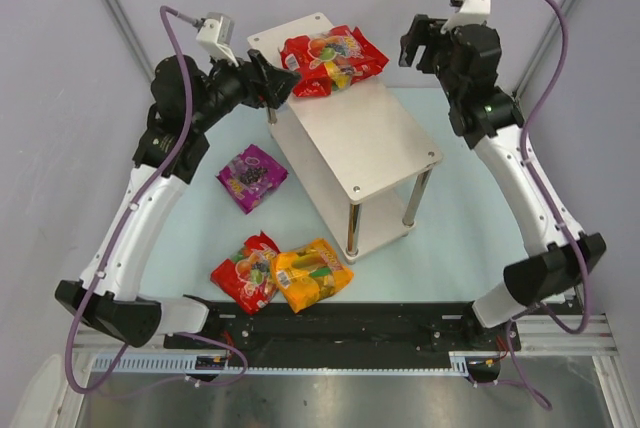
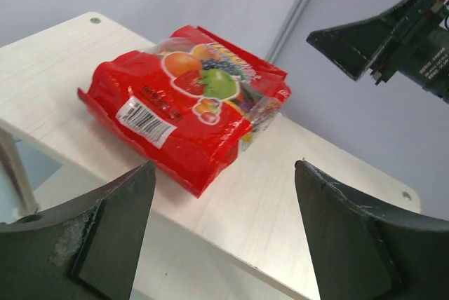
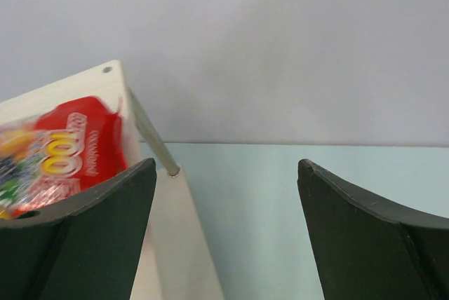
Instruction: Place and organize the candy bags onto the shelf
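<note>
On my far left, the purple bag (image 1: 252,177) lies alone on the pale worktop (image 1: 180,238), just left of the shelf (image 1: 375,143) and well apart from everything else. Nearer my bases, a red bag (image 1: 244,273) and the orange-yellow bag (image 1: 313,274) lie side by side, touching, close to the shelf's near legs.

My left fingers (image 1: 285,83) hover at the far left corner of the shelf's top board. They are spread apart with nothing between them. My left wrist camera shows the second red bag (image 2: 186,107) just beyond them, flat on the pale board with its barcode label facing up, and the fingertips are close to its edge but not on it.

That bag sits at the far end of the top board, with the rest of the board bare towards me.

Further right, my right fingers (image 1: 417,43) hang off the shelf's far right side, clear of board and bag, and they too are apart and hold nothing. My right wrist camera shows the bag only as a blur of red at the left, behind one finger.
</note>
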Tool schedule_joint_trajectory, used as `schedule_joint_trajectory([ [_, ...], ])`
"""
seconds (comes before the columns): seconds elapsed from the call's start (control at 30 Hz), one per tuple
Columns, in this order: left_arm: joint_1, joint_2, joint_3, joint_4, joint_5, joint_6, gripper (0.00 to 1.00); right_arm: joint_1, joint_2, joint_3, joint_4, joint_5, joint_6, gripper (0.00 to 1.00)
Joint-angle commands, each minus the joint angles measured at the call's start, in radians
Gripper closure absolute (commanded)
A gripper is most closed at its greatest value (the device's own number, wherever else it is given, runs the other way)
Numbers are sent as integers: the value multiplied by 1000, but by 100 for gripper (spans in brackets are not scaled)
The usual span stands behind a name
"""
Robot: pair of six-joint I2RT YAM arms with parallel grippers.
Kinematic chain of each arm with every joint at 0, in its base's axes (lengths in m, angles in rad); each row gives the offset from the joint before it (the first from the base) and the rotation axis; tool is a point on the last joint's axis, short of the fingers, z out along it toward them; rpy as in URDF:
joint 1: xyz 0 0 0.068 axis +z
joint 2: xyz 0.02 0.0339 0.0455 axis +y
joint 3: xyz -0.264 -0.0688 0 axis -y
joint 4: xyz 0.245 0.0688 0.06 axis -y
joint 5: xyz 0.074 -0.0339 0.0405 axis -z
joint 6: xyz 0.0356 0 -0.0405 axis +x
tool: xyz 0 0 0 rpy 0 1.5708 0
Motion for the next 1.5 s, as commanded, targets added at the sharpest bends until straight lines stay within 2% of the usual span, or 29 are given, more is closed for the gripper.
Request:
schedule_joint_trajectory([
  [0.0,1,6,35,-46,-75,35,14,-40,131,175,-82,73,39,14],
  [0.17,7,20,41,-61,-112,49,14,-68,282,396,-172,15,31,14],
  [0.27,7,25,43,-70,-144,52,14,-72,342,454,-192,-20,24,13],
  [0.57,7,28,43,-98,-202,70,14,-43,417,494,-211,-72,1,14],
  [1.1,7,46,34,-100,-202,81,14,58,494,557,-186,-103,-78,11],
  [1.47,9,88,32,-61,-116,61,14,40,557,631,-174,-121,-78,9],
])
